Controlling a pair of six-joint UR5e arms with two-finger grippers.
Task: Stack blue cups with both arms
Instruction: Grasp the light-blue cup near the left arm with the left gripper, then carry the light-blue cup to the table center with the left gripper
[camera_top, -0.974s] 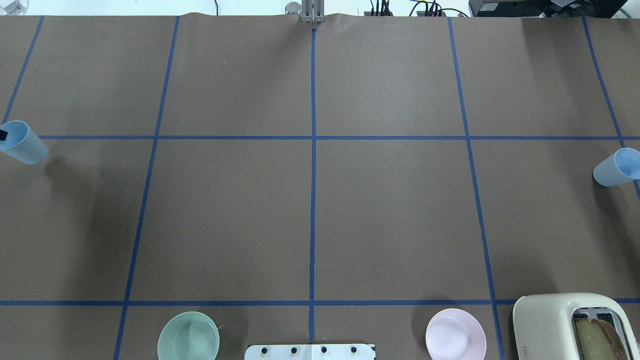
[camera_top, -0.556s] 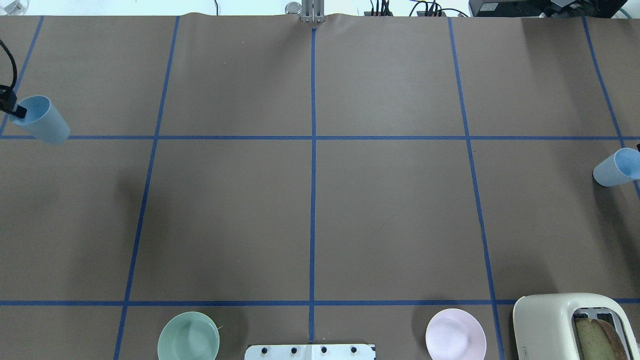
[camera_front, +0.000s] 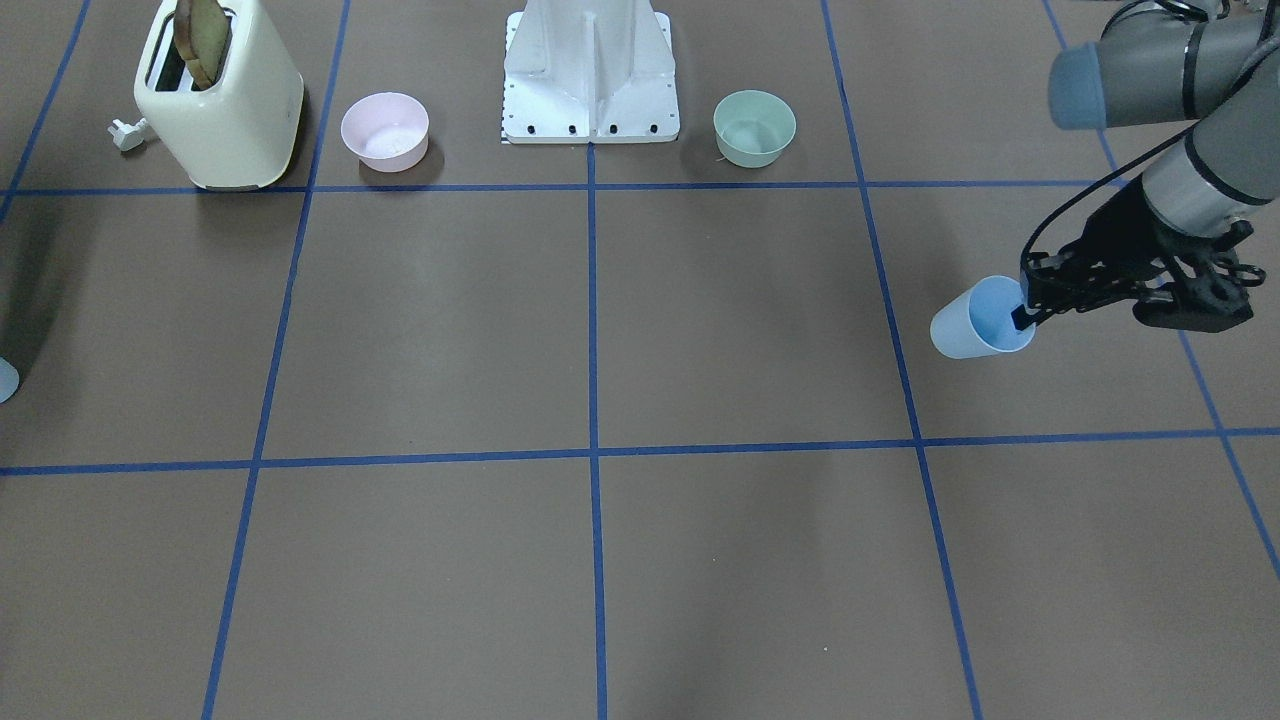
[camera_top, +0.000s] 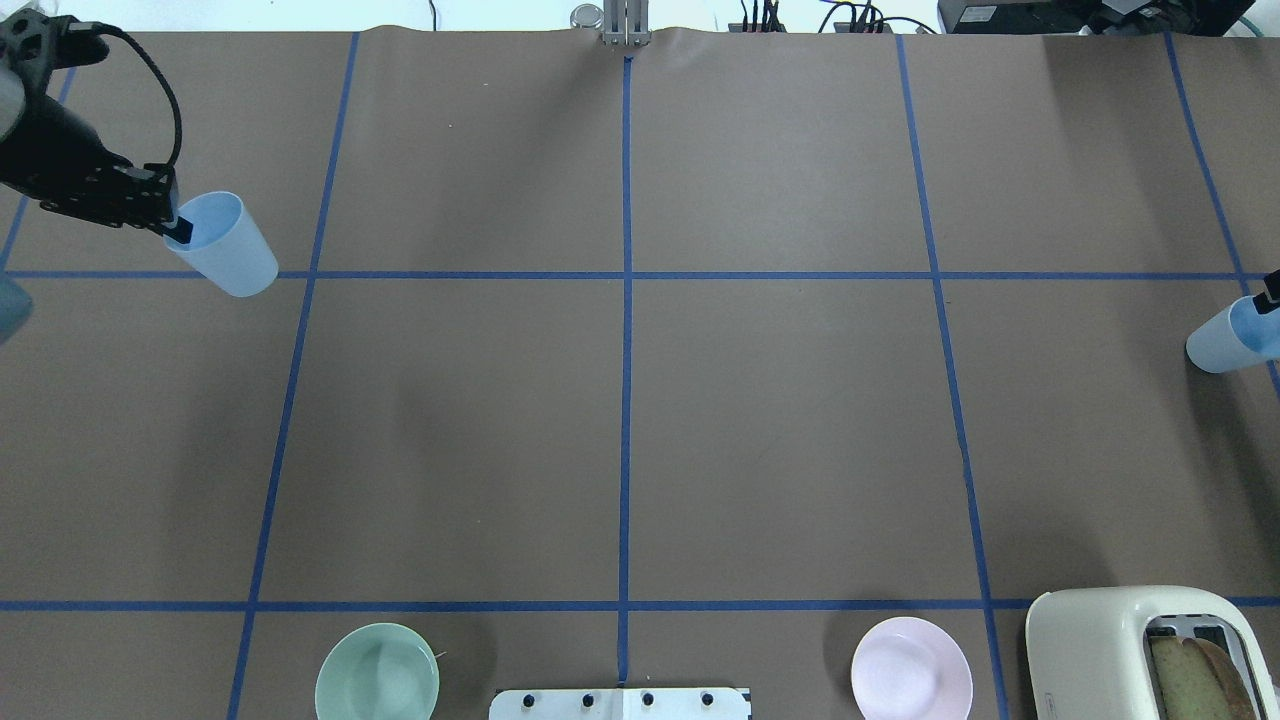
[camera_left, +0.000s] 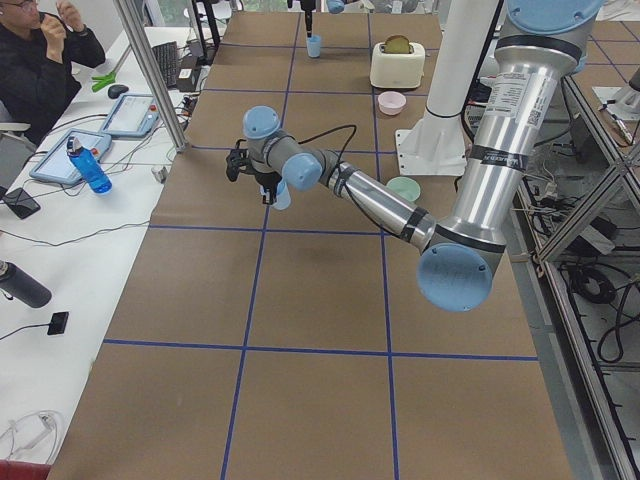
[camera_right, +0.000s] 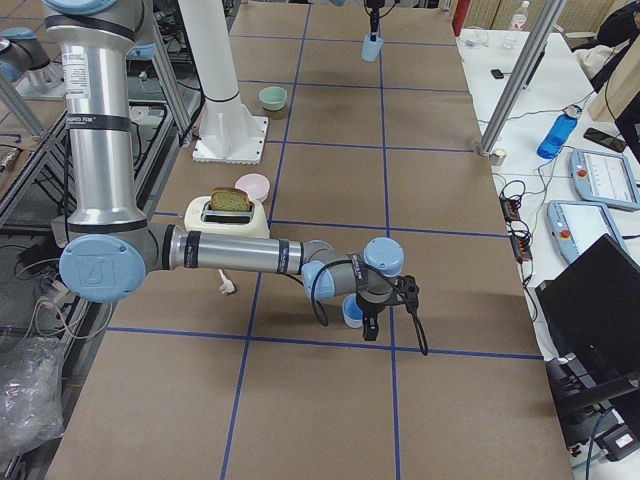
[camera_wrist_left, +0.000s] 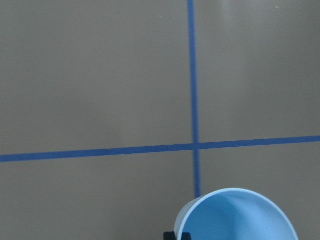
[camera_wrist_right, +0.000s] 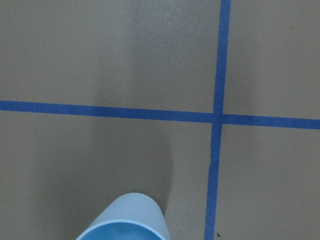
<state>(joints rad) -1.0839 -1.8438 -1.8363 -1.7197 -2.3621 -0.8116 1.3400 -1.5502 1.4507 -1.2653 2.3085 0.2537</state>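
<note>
Over the brown counter (camera_top: 780, 420) the left arm (camera_front: 1190, 190) is swinging inward from the edge, a clear shift from a second ago. The right arm (camera_right: 230, 255) is only edging in. The left hand (camera_top: 178, 228) is pinching closed on the rim of the left blue cup (camera_top: 228, 248) and carrying it tilted, apparently lifted, near a tape crossing. The right hand (camera_top: 1269, 291) is reaching the rim of the right blue cup (camera_top: 1222, 342), which is sitting unmoved at the far right edge; can't tell its grip. Stacking is likely just starting, with the cups well apart.
</note>
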